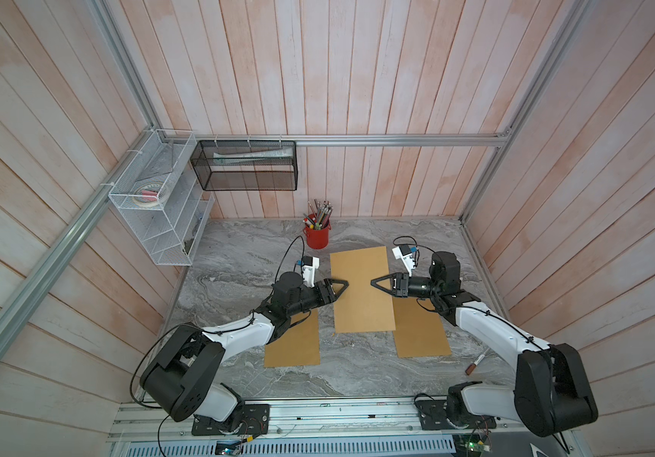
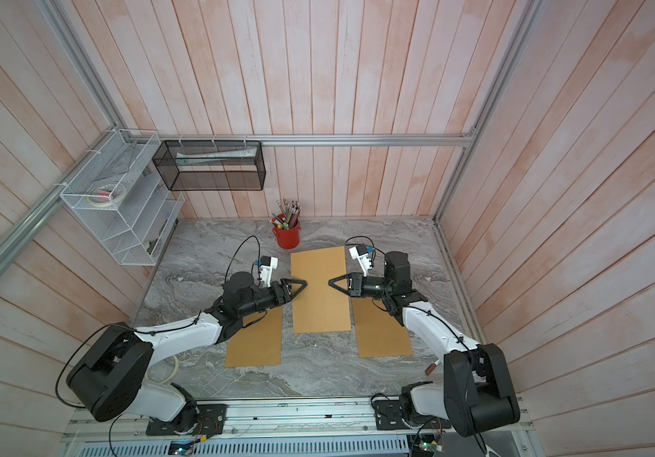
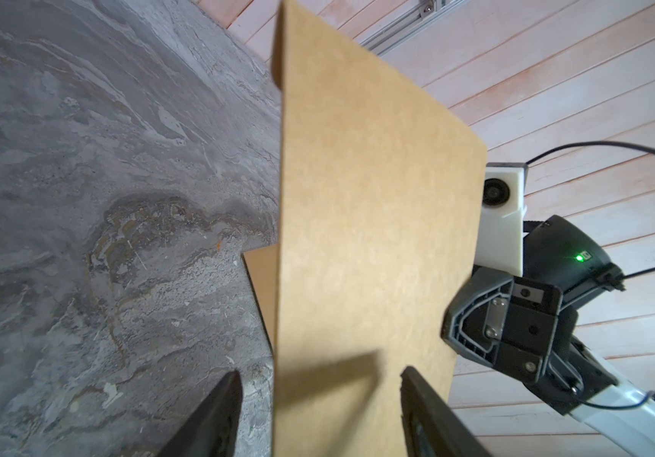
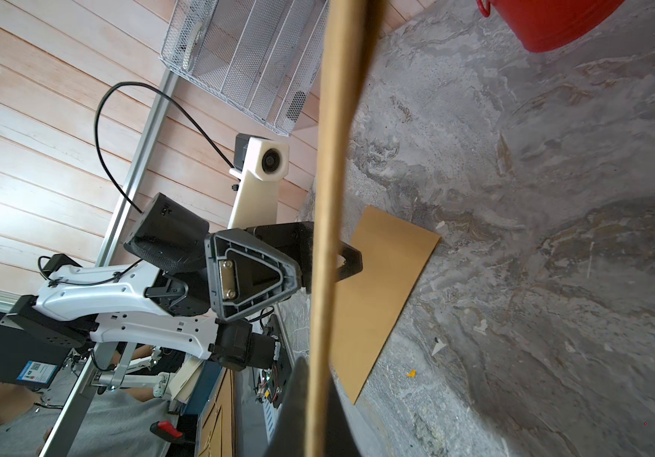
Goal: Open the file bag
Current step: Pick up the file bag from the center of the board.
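Reading the tabletop as a dial with the arm bases at six, the file bag (image 1: 361, 292) sat at the centre, its long axis running six to twelve. Both wrist views showed it held up off the stone. The right gripper (image 1: 375, 283) came in from three o'clock and was clenched on the bag's three-o'clock edge, with the brown sheet running edge-on between its fingers. The left gripper (image 1: 343, 285), reaching in from nine, stood released, its jaws astride the opposite edge and not pressing it.

The step in hand looked to be taking a second hold. To do it well, the left jaws probably needed to pinch one layer only, near the mouth, against the right's firm hold. Catching both layers would merely pull the bag shut. Which end carried the mouth could not be told.

Nearest the bases, at five o'clock, a marker (image 1: 476, 364) lay on the grey marbled table (image 1: 238, 257). Two more brown sheets lay flat, one at seven (image 1: 292, 344) and one at four (image 1: 422, 336). Farther off, at twelve, a red cup (image 1: 316, 235) of pens stood just beyond the bag's far end. On the plank walls (image 1: 357, 79) hung a white wire rack (image 1: 155, 205) at ten and a black mesh basket (image 1: 246, 166) at eleven.
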### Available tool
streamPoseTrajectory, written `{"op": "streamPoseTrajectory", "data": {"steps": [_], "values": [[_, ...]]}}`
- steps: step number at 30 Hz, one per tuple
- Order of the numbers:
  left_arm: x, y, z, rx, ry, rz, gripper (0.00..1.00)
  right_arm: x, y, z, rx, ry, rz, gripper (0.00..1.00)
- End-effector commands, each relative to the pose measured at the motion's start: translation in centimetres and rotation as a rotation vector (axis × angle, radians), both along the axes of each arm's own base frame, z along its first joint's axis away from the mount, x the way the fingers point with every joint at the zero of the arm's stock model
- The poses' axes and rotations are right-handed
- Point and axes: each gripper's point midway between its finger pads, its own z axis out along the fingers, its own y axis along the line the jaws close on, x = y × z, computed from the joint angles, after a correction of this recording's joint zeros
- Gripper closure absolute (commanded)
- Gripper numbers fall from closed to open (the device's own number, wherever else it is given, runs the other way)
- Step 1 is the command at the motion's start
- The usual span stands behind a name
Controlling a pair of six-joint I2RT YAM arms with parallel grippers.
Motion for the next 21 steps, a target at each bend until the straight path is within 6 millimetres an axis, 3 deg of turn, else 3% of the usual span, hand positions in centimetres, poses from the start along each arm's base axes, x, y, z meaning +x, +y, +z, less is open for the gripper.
{"op": "streamPoseTrajectory", "data": {"steps": [1, 8, 12, 15, 21], "values": [[-0.3, -0.2, 1.6, -0.057, -0.06, -0.03, 0.4, 0.1, 0.1, 1.4, 0.033, -0.037, 0.019, 1.0], [-0.5, -0.4, 2.7, -0.088, -0.107, -0.055, 0.57, 0.6, 0.1, 0.7, 0.033, -0.02, 0.009, 1.0], [-0.6, -0.3, 2.7, -0.092, -0.116, -0.054, 0.84, 0.7, 0.2, 0.5, 0.037, -0.013, 0.01, 1.0], [-0.5, -0.3, 2.6, -0.093, -0.116, -0.049, 0.97, 0.8, 0.3, 0.3, 0.038, -0.01, 0.011, 1.0], [0.0, 0.1, 2.9, -0.107, -0.131, -0.021, 1.0, 0.7, 0.3, 0.3, 0.041, -0.01, 0.015, 0.97]]}}
